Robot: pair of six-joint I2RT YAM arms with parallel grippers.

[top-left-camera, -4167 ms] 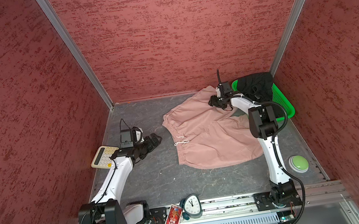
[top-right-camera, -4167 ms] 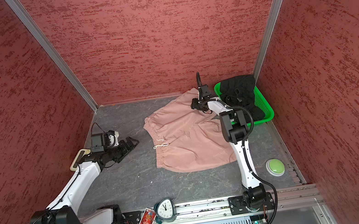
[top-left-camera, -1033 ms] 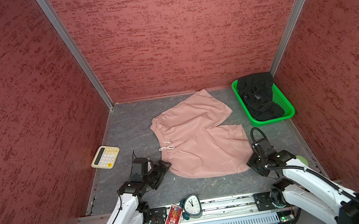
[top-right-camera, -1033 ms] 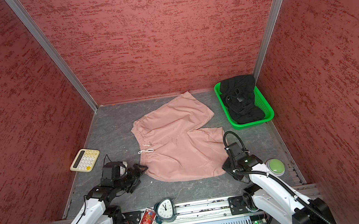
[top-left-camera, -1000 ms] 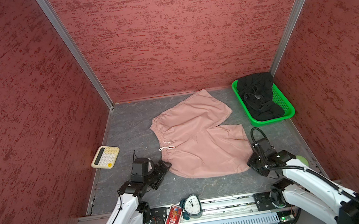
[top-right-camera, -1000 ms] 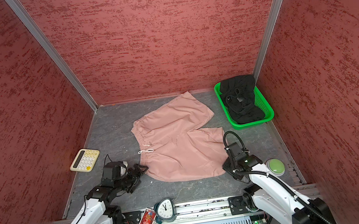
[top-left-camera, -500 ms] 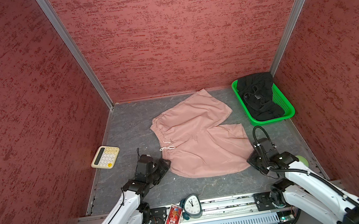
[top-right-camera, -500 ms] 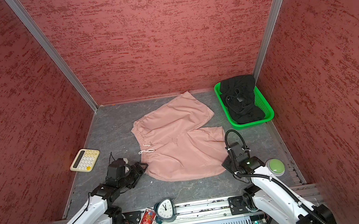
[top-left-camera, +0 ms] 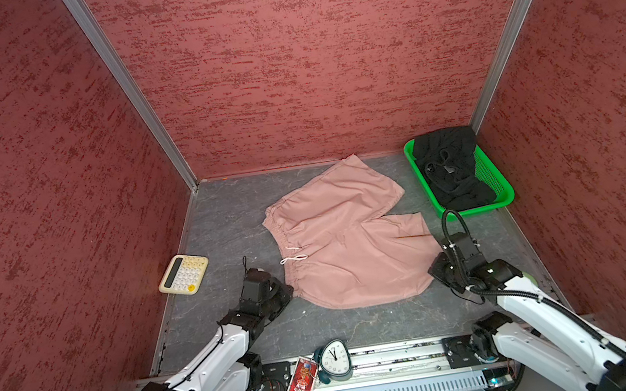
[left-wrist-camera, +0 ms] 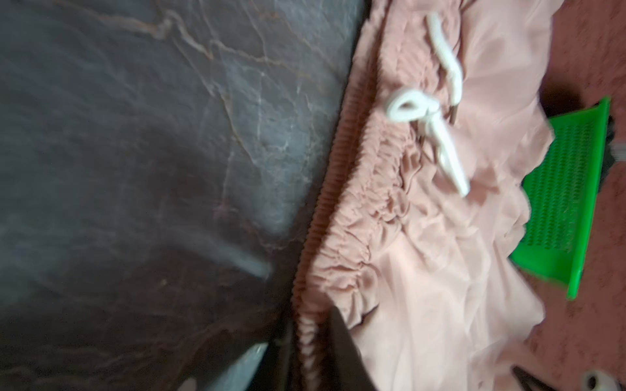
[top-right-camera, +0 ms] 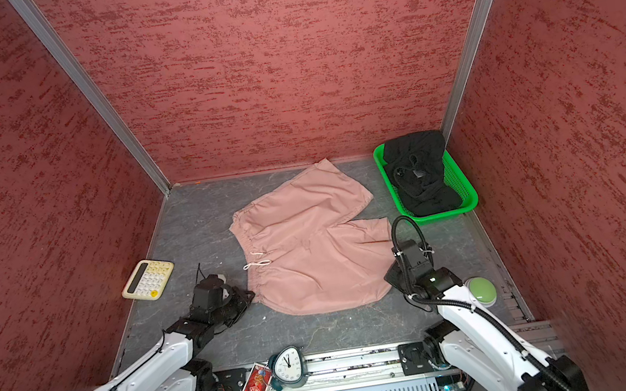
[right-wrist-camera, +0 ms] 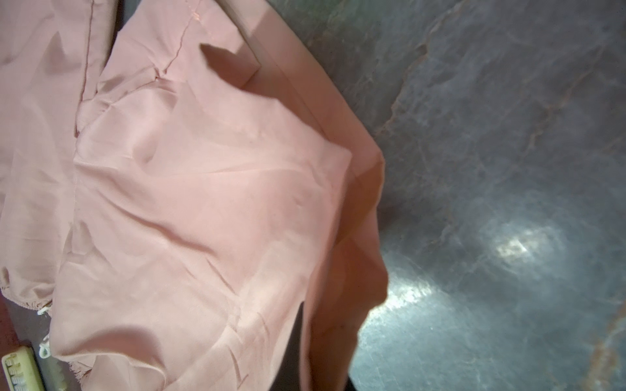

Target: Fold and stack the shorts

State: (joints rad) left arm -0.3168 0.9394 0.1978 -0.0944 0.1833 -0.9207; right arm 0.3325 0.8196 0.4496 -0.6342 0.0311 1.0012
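Lying flat and unfolded, centre of desk (top-left-camera: 222,218): pink shorts (top-left-camera: 347,241); left jaws clenched on near waistband corner, right jaws clenched on near leg hem. Black shorts (top-left-camera: 450,167): bunched in green basket (top-left-camera: 506,193), far right desk corner. Judged: first fold only starting; both folds, stacking outstanding.
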